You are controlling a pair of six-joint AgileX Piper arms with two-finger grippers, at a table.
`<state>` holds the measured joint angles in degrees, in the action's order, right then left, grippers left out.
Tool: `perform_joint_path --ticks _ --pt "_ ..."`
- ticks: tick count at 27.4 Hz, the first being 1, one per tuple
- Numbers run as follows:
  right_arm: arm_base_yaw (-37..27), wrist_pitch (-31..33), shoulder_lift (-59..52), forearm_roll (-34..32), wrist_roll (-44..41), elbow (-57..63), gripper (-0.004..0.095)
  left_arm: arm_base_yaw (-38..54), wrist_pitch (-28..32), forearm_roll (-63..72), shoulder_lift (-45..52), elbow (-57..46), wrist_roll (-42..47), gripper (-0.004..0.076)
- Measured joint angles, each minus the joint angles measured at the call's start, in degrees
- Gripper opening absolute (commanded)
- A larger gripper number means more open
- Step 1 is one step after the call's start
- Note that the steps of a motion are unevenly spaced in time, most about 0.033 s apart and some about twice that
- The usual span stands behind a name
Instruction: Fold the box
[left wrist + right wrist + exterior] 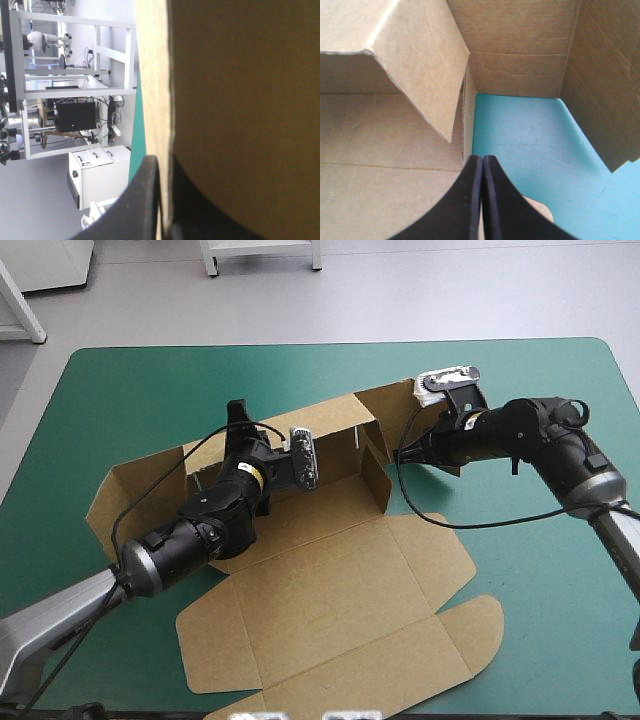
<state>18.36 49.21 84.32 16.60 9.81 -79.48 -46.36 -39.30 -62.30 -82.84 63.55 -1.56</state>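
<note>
Only the left jaws pinch the box (pixel 330 590), one left jaw lost in shadow.

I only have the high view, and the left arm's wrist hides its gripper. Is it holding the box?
Observer: Yes. In the left wrist view the left gripper is shut on a board edge of the box, with the sheet clamped between its jaws.
Operator: And the right one, at the right-hand wall?
Observer: The right gripper is shut to one pointed arch. It aims into an inner corner of the box, where bare teal-green cover shows.
</note>
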Motion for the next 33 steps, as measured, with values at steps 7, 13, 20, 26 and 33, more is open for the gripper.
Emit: perform_joint_path --ticks 7,13,20,26,33 --pt "0.00 3.65 6.19 -0.43 -0.05 -9.86 -0.0017 -0.14 -0.18 -2.07 0.00 -0.18 3.76 -0.0008" --pt "0.00 10.61 16.48 -1.44 -1.42 -28.91 -0.0017 -0.14 -0.24 -2.24 -0.05 -0.25 4.21 -0.0008" --pt "0.00 16.85 28.65 -1.51 -3.56 -49.33 -0.0017 -0.14 -0.82 -2.36 -0.05 -0.26 4.32 -0.0008" --pt "0.00 18.22 37.42 -1.51 -4.17 -59.00 -0.0017 -0.22 -0.69 -3.55 -0.05 -1.70 4.32 -0.0008" --pt "0.00 18.88 41.40 -1.75 -4.45 -59.17 -0.0017 -0.22 -0.44 -4.28 -0.05 -2.32 4.36 -0.0008"
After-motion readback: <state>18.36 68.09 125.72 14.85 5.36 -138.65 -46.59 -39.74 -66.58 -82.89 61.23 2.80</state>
